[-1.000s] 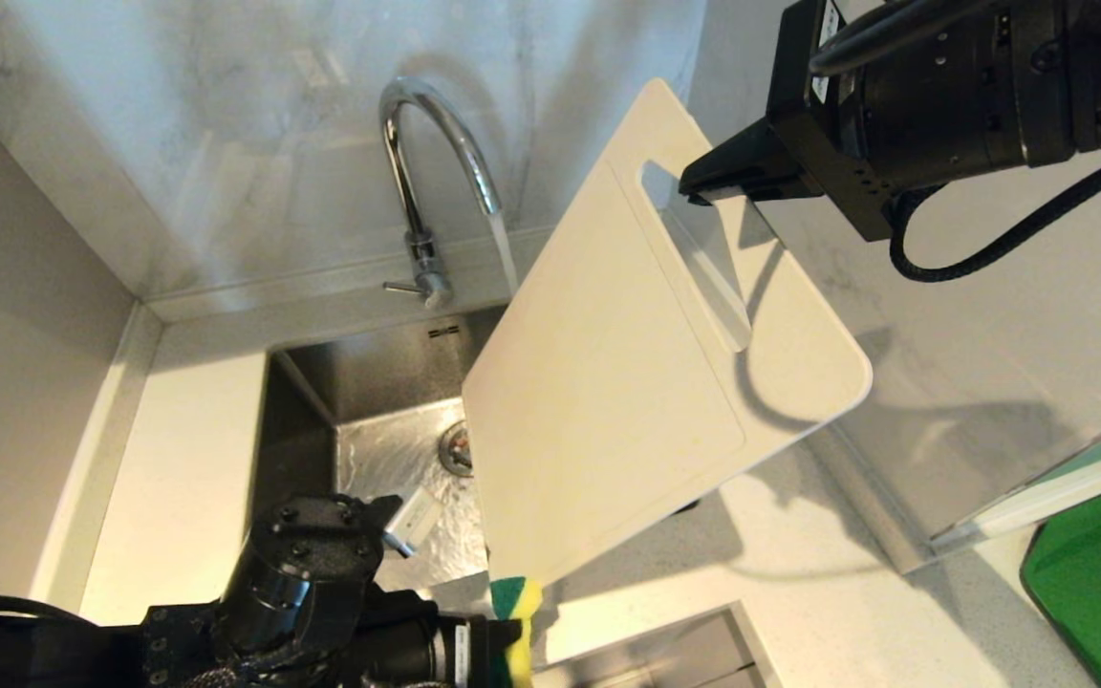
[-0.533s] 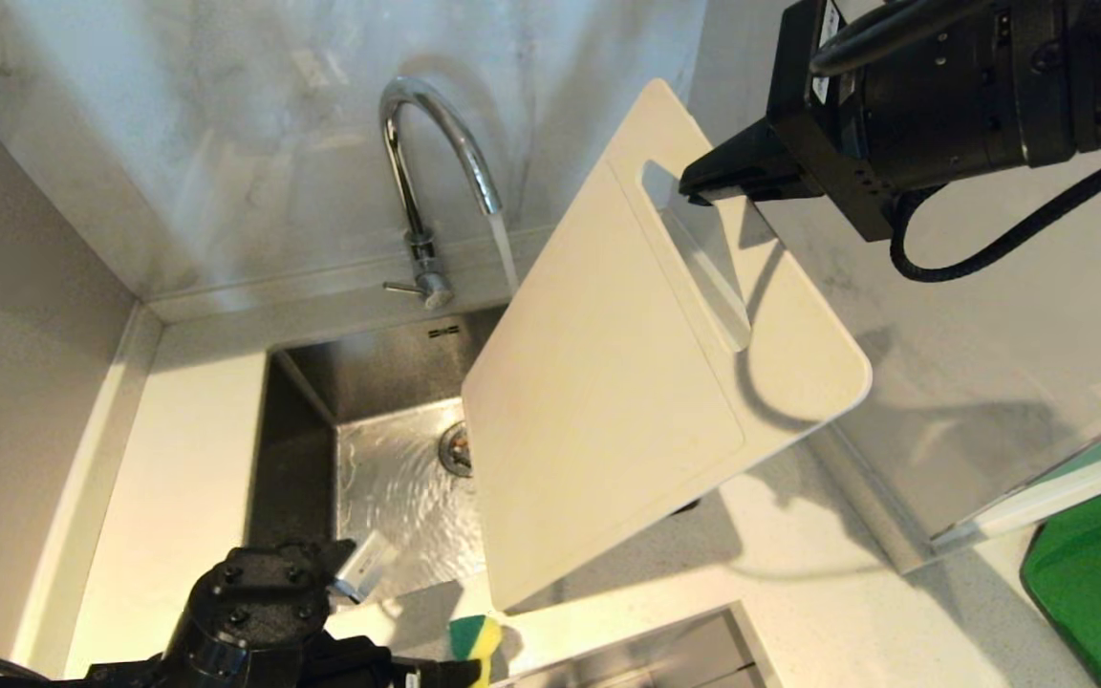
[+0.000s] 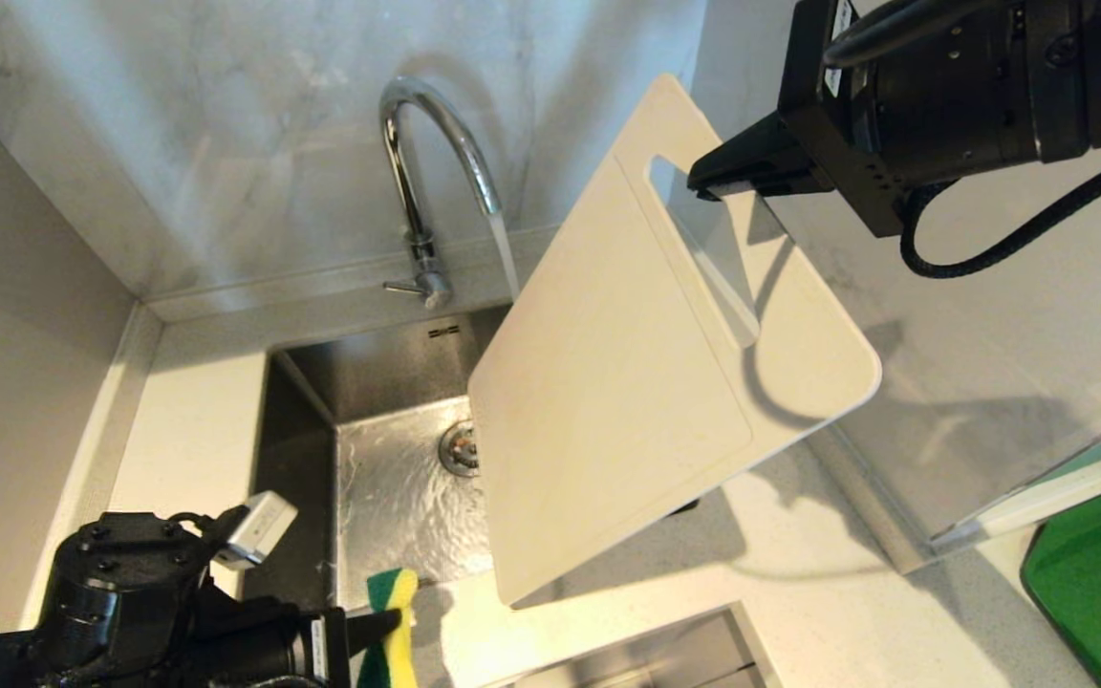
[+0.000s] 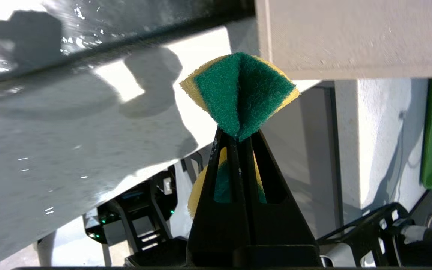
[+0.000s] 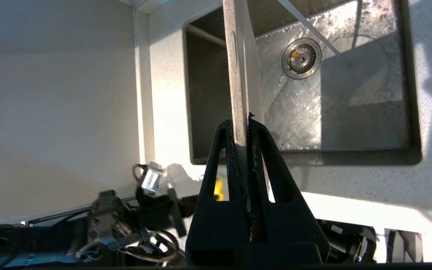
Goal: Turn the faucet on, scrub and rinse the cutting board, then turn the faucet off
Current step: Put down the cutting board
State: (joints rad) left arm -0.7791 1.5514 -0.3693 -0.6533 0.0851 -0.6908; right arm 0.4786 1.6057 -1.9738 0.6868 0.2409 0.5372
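Large off-white plastic cutting board (image 3: 627, 382) tilted above the steel sink's (image 3: 388, 497) right edge, handle end clamped in the right gripper (image 3: 703, 182), chrome gooseneck faucet (image 3: 426, 172) running, apparently just behind the board, left gripper (image 3: 388, 626) pinching a yellow-green sponge (image 4: 238, 92) at the sink's front edge.

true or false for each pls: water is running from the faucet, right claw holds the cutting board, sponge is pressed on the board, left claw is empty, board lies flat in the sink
1. Water is running from the faucet. True.
2. The right claw holds the cutting board. True, it is clamped on the handle end.
3. The sponge is pressed on the board. False: it sits apart, below the board's lower corner.
4. The left claw is empty. False: it is shut on the sponge.
5. The board lies flat in the sink. False: it is held up, tilted, over the sink.
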